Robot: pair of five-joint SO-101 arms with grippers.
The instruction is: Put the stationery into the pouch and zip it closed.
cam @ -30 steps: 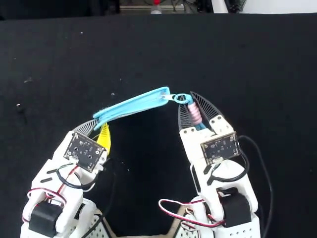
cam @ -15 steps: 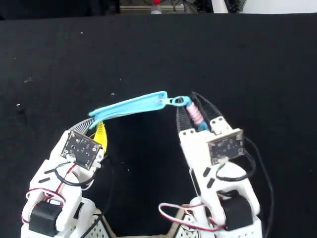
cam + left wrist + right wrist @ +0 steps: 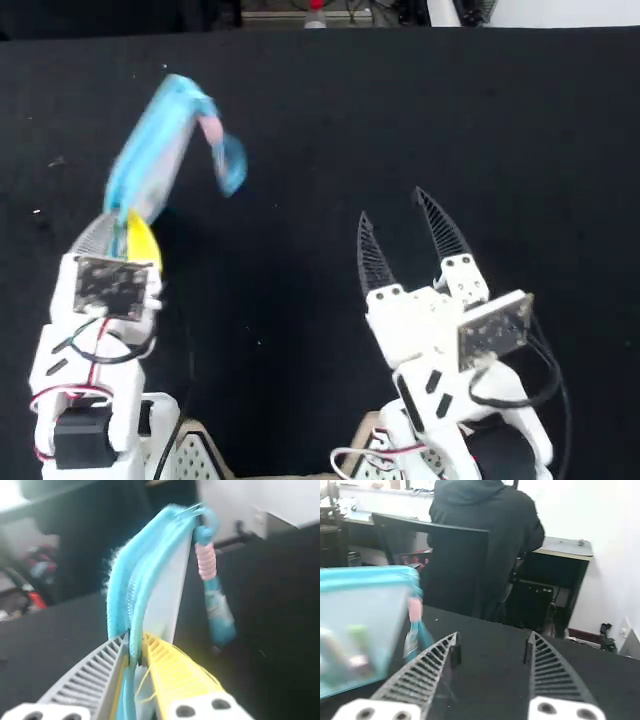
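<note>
**Pouch held by one end: risks of slip and spill**

The left claw [image 3: 136, 637] is clenched on one end of the blue pouch [image 3: 150, 150] and holds it off the black surface [image 3: 400, 100], over the far left part. The zip pull charm [image 3: 222, 155] dangles from the pouch's other end. The right claw [image 3: 392, 204] stands spread and empty, well apart from the pouch. Blurred shapes, probably the stationery, show through the pouch's clear side.

The grip takes only a narrow edge of fabric. The weight of the contents, or a swing, could pull that edge free and drop the pouch. Whether the zip is fully shut cannot be told; any gap could let items slide out of the tilted pouch. The loose charm might also snag on a claw.
</note>
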